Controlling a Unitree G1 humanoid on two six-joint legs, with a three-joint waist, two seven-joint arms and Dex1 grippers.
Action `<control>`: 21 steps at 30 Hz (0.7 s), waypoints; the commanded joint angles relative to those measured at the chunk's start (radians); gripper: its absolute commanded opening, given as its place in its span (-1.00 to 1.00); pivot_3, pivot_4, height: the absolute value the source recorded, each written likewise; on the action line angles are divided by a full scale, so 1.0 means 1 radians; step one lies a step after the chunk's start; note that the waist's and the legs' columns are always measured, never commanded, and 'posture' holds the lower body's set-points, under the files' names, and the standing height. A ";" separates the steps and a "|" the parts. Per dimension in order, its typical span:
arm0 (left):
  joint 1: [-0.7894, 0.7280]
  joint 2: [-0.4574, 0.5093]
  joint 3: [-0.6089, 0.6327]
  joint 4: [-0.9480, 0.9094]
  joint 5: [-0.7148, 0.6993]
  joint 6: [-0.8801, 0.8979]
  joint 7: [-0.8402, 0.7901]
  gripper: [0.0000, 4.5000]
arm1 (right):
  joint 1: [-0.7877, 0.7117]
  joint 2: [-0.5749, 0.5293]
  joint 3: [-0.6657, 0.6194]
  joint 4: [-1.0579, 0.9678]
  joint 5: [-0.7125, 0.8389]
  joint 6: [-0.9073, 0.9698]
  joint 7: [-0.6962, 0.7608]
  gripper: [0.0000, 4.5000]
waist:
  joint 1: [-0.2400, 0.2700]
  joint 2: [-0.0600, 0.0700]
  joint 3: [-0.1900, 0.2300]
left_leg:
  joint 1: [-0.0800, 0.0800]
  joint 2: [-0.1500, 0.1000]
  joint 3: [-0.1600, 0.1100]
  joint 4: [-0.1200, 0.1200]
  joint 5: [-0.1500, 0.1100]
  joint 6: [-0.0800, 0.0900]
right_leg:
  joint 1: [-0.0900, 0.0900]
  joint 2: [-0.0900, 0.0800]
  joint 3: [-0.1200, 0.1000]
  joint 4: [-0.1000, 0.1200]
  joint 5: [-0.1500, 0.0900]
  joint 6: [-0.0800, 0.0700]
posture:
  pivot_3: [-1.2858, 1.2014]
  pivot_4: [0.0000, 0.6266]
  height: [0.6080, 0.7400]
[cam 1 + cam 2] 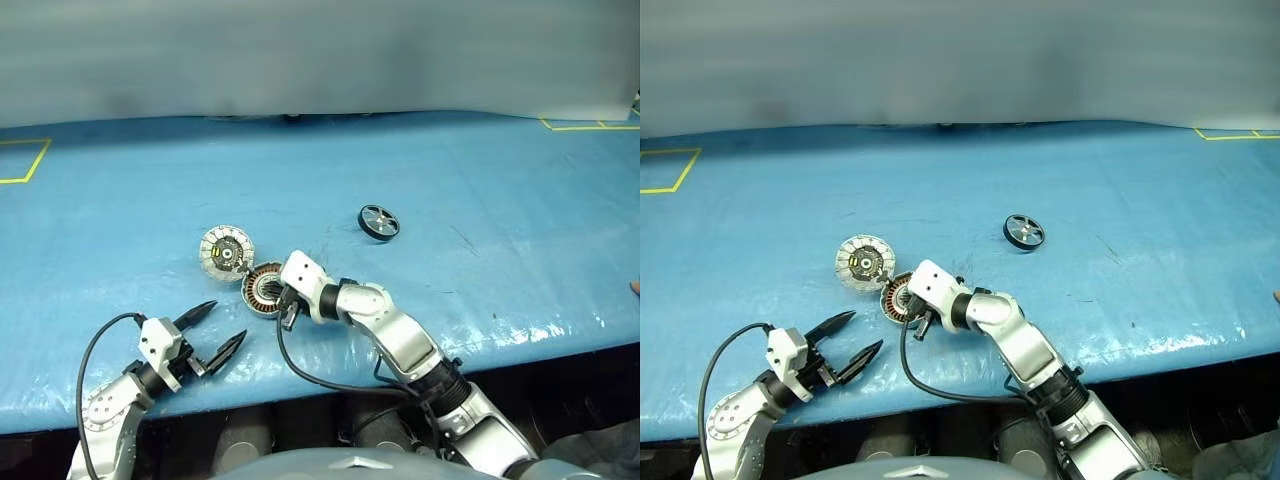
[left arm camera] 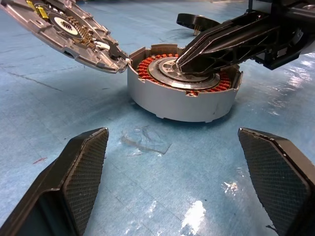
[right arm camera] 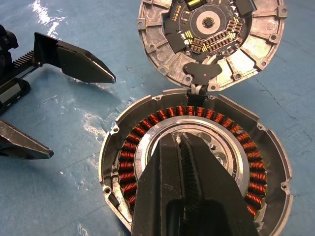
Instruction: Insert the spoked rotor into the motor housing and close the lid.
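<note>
One motor housing point(image 1: 264, 290), one lid point(image 1: 227, 250) and one spoked rotor point(image 1: 379, 222) are counted on the blue worktop point(image 1: 480, 180). The motor housing is seen just below the centre of the left eye view, its copper windings exposed; the lid is shown open, tilted up from the housing's upper-left edge and apparently joined to it by a short cable. The spoked rotor is found well apart, right of centre and higher in the frame, lying flat and untouched.

The right gripper point(image 3: 183, 162) is shown with its fingers pressed together, nothing between them, the tips placed over the hollow centre of the housing; contact with the metal inside cannot be told. The left gripper point(image 1: 215, 333) is held with fingers wide apart at the lower left of the frame, near the housing and grasping nothing.

The step in hand is judged to be steadying or positioning the housing before the rotor is fetched. It is best done by pressing lightly at the centre, so that the windings and the lid's cable are not scraped, and by leaving the bore unobstructed.
</note>
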 commanded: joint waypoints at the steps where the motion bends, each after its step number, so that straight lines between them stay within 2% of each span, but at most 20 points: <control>1: 0.007 -0.001 0.002 -0.006 -0.002 -0.014 0.004 1.00 | 0.013 0.007 0.002 -0.060 0.026 0.044 0.015 -0.93 | 0.000 0.000 0.000 | 0.000 0.000 0.000 0.000 0.000 0.000 | 0.000 0.000 0.000 0.000 0.000 0.000 | 0.03 -0.52 1.00; 9: 0.001 0.001 0.000 -0.001 -0.003 -0.012 0.002 1.00 | -0.003 0.059 -0.081 -0.135 0.131 0.116 0.005 -0.93 | 0.000 0.000 0.000 | -0.001 0.001 0.000 0.000 0.000 -0.001 | -0.001 0.000 0.000 0.000 0.000 -0.001 | 0.03 -0.52 1.00; 21: -0.002 0.005 0.004 0.001 0.002 -0.010 0.007 1.00 | -0.022 0.036 -0.071 -0.059 0.094 0.086 -0.021 -0.93 | 0.000 0.000 0.000 | -0.003 0.001 0.001 0.000 0.000 0.000 | -0.004 0.001 0.000 0.001 0.000 -0.001 | 0.03 -0.52 1.00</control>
